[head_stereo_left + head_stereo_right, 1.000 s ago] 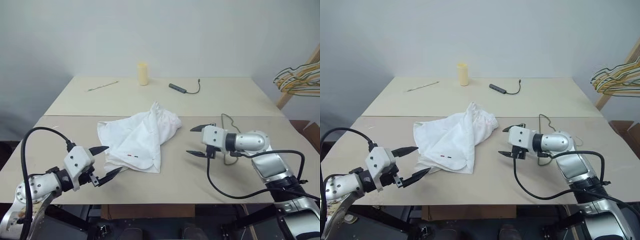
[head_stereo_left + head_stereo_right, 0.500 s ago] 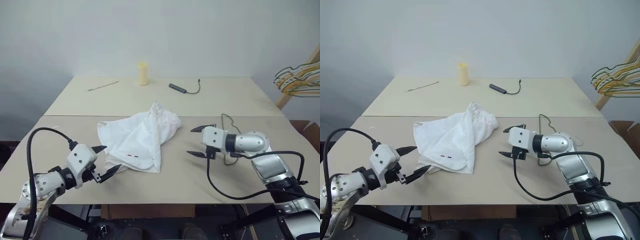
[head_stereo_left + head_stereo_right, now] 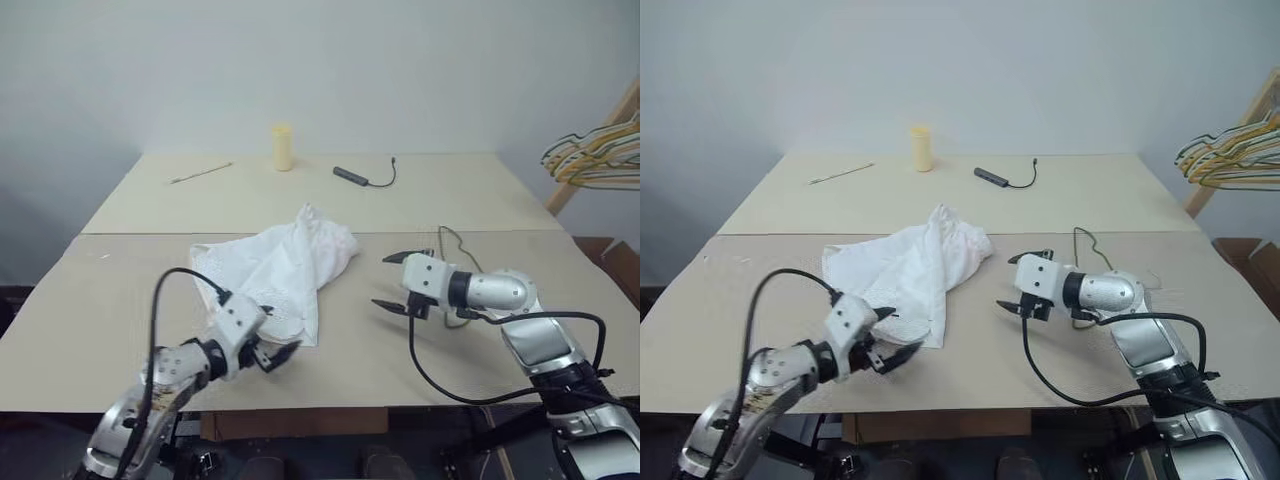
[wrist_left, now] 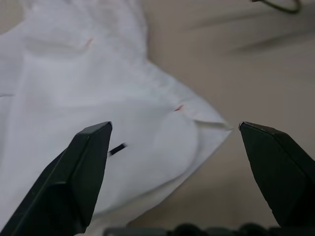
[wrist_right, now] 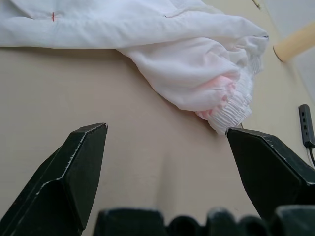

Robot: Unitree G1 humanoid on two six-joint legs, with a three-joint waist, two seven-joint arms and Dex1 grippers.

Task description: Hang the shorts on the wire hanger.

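White cloth shorts (image 3: 275, 275) lie crumpled mid-tabletop (image 3: 120, 290); my left gripper (image 3: 275, 352), fingers apart, is at their near hem, the right gripper (image 3: 400, 283) spread beside the waistband. Next, I'd pinch the hem.

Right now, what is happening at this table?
A two-armed robot works on white shorts lying crumpled on the table. Its left gripper is open at the near hem of the shorts, with nothing held yet. The right gripper is open too, above the table beside the elastic waistband. The wire hanger lies on the table behind the right arm, untouched. So hanging has not begun.
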